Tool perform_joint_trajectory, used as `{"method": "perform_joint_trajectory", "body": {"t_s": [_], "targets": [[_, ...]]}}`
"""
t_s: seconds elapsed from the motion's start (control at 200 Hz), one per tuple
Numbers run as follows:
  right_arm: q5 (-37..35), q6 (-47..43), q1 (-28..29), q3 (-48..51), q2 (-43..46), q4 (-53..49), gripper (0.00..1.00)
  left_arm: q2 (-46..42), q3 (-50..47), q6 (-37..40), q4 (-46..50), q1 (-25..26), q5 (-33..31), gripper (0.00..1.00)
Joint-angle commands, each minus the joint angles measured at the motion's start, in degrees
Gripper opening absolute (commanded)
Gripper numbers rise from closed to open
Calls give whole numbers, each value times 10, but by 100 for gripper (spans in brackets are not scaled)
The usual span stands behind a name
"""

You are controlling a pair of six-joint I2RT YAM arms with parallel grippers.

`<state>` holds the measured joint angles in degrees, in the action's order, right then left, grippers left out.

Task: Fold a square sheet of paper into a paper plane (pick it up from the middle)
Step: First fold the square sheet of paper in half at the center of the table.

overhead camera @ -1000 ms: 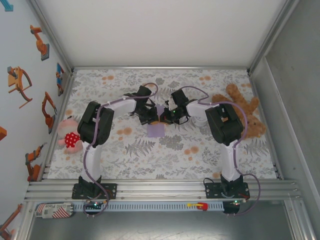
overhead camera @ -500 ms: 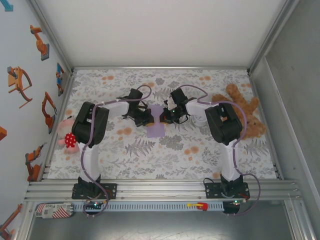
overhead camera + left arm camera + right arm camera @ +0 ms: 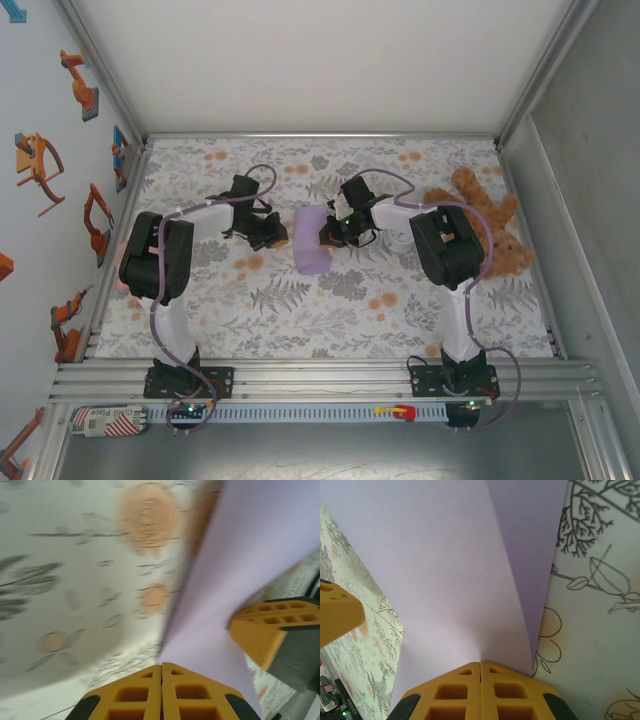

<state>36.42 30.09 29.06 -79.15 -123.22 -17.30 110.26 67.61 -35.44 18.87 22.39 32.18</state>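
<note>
Judging from the bench, folding looks barely underway. The sheet hangs raised at mid-bench, bent lengthwise, with no plane shape yet, so nearly every crease seems left to make. The right tool pinches its right side. The left tool, pressed together on nothing, sits just left of it.

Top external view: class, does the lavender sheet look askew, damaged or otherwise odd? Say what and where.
The square sheet of paper is not flat: mid-table it bows up off the flowered tablecloth, pinched at one edge by the shut right gripper. No tear shows.
</note>
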Motion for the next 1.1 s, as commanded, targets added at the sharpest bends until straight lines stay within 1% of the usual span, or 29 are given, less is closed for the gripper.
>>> {"method": "perform_joint_trajectory", "body": {"t_s": [0.0,0.1,0.21,0.416,0.556,0.701,0.846,0.901,0.966,1.097], "targets": [[-123,-11,-8,37,-68,-107,0,24,18,-39,-54,33,30,9],[-123,-12,-8,37,-68,-107,0,57,35,-50,-62,50,32,9],[-122,-14,-8,37,-68,-107,0,73,33,-58,-72,53,41,9],[-123,-13,-8,35,-69,-107,0,70,-2,-43,-57,52,43,9],[-126,-11,-9,34,-72,-110,0,52,-45,-8,-24,41,27,9],[-129,-10,-10,35,-72,-113,0,10,-100,26,0,4,13,9],[-132,-11,-10,35,-72,-115,0,-42,-109,43,23,-13,-2,8],[-132,-11,-10,35,-71,-115,0,-56,-104,33,11,-11,2,8],[-133,-10,-10,36,-70,-116,0,-62,-97,6,-26,-4,18,9],[-136,-10,-10,36,-70,-116,0,-35,-71,-43,-112,35,28,9]]}}
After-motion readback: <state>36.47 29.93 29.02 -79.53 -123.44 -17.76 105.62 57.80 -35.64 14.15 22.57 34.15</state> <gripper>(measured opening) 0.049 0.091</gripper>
